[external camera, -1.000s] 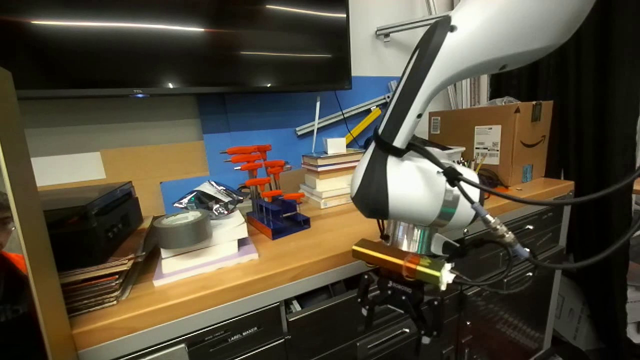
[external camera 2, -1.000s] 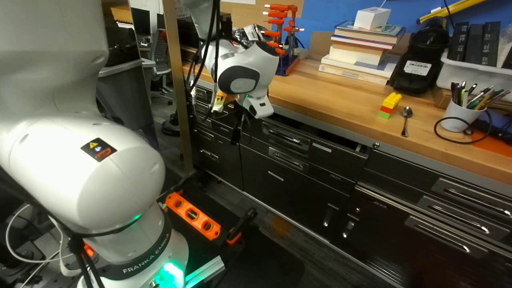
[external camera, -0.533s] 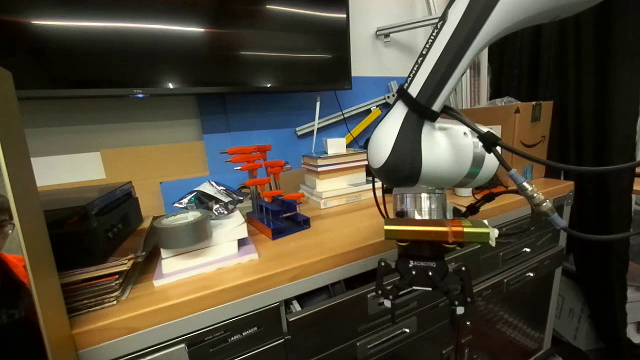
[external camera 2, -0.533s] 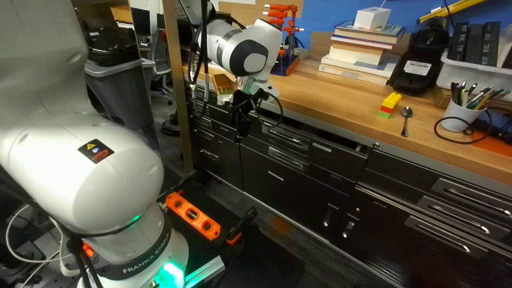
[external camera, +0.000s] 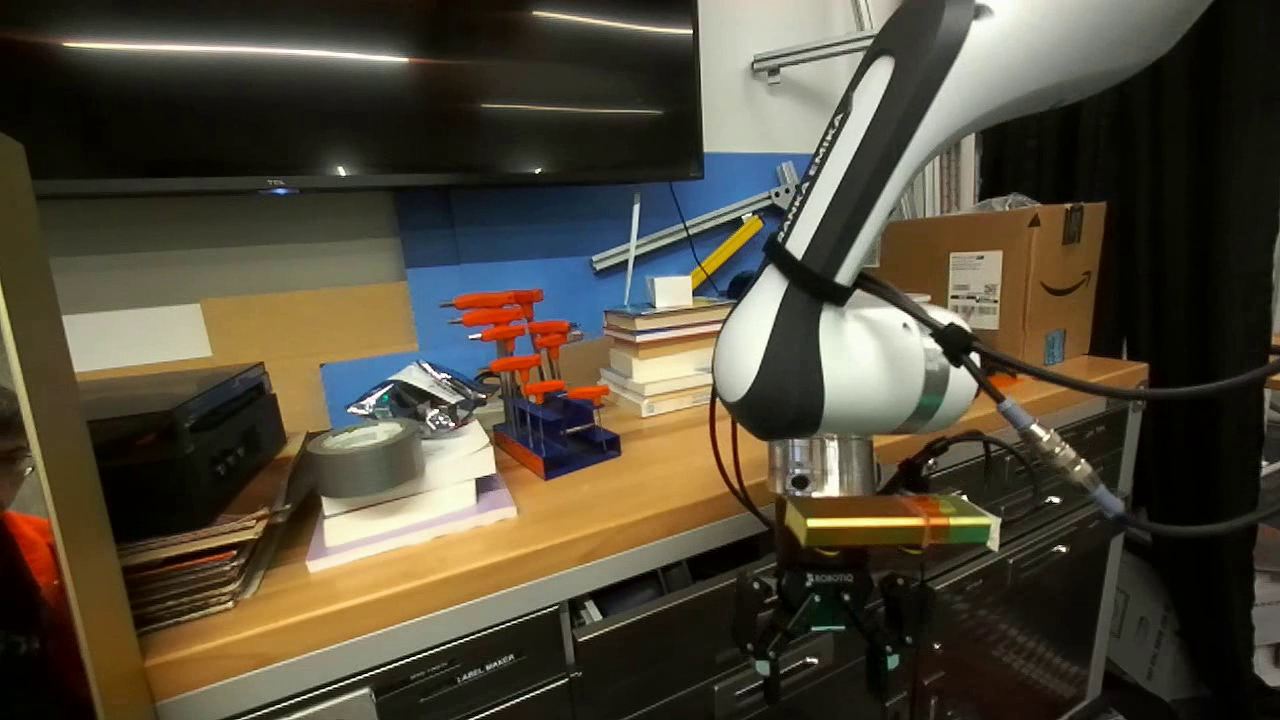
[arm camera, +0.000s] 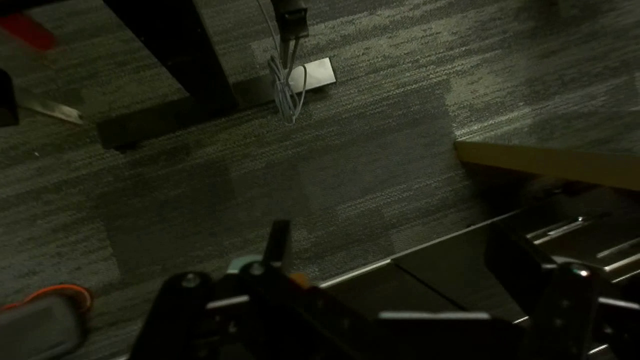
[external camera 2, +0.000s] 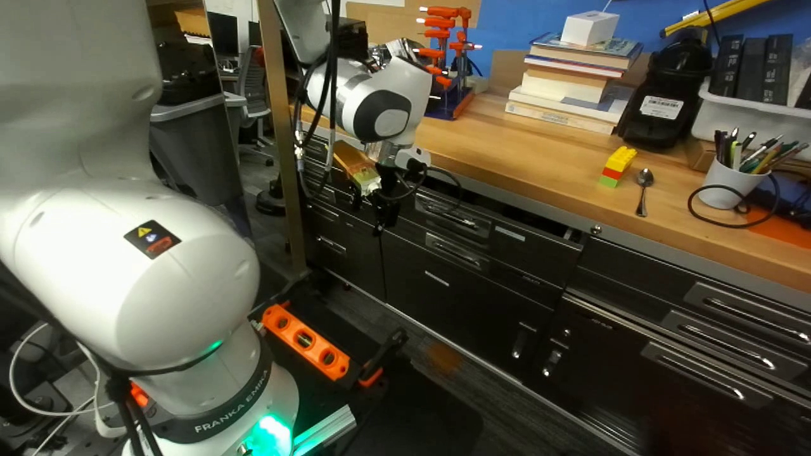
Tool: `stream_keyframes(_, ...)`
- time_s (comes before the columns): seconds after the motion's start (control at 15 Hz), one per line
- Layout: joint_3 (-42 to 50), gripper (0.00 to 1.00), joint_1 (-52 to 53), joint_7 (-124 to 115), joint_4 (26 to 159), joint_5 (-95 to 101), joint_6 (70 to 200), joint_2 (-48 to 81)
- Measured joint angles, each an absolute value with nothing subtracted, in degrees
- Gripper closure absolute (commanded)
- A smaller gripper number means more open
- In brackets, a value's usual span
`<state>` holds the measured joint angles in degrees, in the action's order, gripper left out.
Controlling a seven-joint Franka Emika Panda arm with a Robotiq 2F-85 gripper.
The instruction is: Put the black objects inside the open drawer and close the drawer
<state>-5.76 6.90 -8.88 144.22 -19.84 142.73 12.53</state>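
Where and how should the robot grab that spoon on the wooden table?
Best guess: the middle of its thin handle, from straight above, closing across its narrow width. The spoon lies flat on the wooden table, with the toy bricks and pen cup apart from it, so both long sides look free.

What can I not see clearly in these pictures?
Inside the drawer: partly behind the gripper in an exterior view, otherwise mostly dark.
Screen: cut off by an exterior view's top edge.
Books: spine print too small in an exterior view.
Grey object: cut by the wrist view's corner.
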Motion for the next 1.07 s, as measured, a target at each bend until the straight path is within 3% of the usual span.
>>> stream_keyframes(0.73,-9.5,0.00,7.2,-17.2,133.6,-26.9,167.8,31.5)
stream_keyframes(1.07,-9.4,0.00,10.0,-26.3,132.2,-27.0,173.0,34.9)
